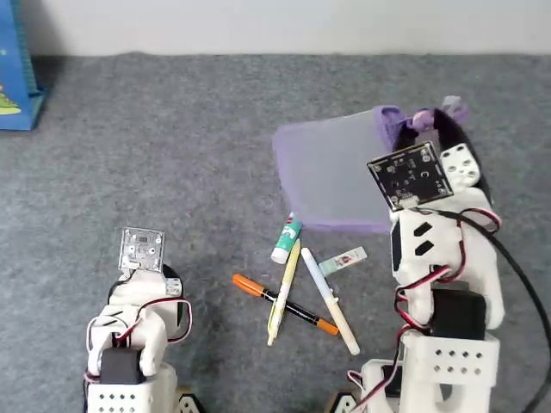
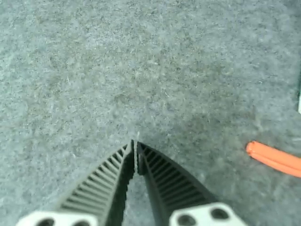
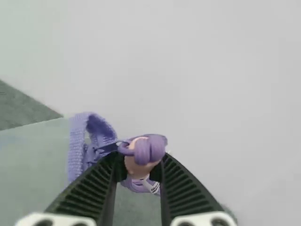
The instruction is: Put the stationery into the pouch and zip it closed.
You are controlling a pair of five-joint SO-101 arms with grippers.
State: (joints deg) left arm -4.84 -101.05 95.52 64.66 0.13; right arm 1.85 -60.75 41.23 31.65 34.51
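Purple pouch (image 1: 331, 176) is held up over grey felt (image 1: 129, 155), its zip pull (image 3: 143, 149) pinched in the right gripper (image 3: 138, 159). All 5 stationery pieces (image 1: 286, 284) lie outside, near it. The left gripper (image 2: 134, 147) is closed, empty. Packing and zipping likely both remain.

The left arm (image 1: 136, 323) sits tucked back near its base, the left gripper (image 2: 134, 147) pointed steeply down, its jaws closed and the tips touching. The right arm (image 1: 441, 267) stretches farther forward (wrist tipped up) — the right gripper (image 3: 139, 165) is clamped on the purple zip pull (image 3: 143, 149).
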